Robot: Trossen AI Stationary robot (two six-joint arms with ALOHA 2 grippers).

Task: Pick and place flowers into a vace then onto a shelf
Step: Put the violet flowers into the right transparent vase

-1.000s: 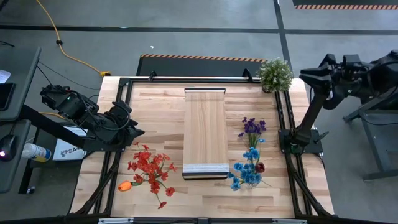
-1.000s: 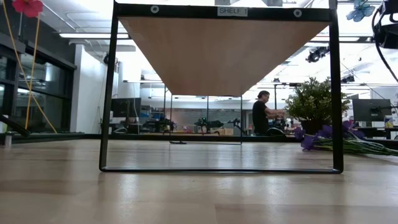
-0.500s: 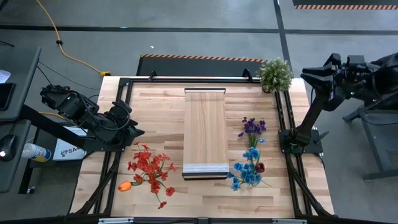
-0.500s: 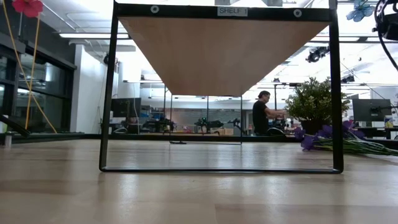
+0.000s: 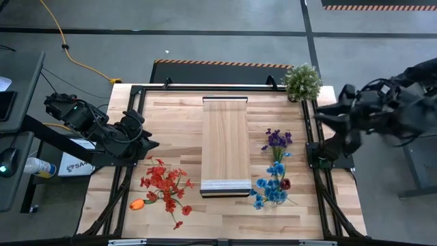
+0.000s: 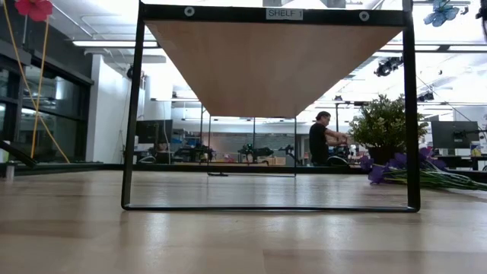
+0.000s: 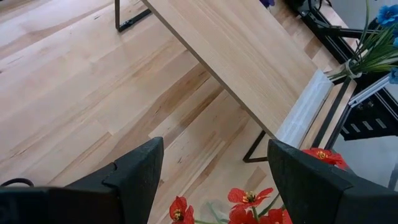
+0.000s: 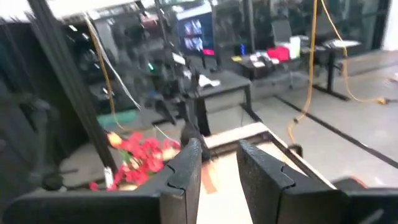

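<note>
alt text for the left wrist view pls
The left gripper, fingers spread wide, hovers over red flowers on the slatted wooden table. Ahead, the raised light-wood shelf runs diagonally across.

The high view looks straight down on the whole tabletop (image 5: 171, 116). The low view sits at tabletop height, facing level under the shelf (image 6: 274, 65) into the room. The left wrist view looks down close on the shelf's pale end and red flowers (image 7: 249, 205), both also in the high view. The right wrist view faces across toward the same flowers.
</note>
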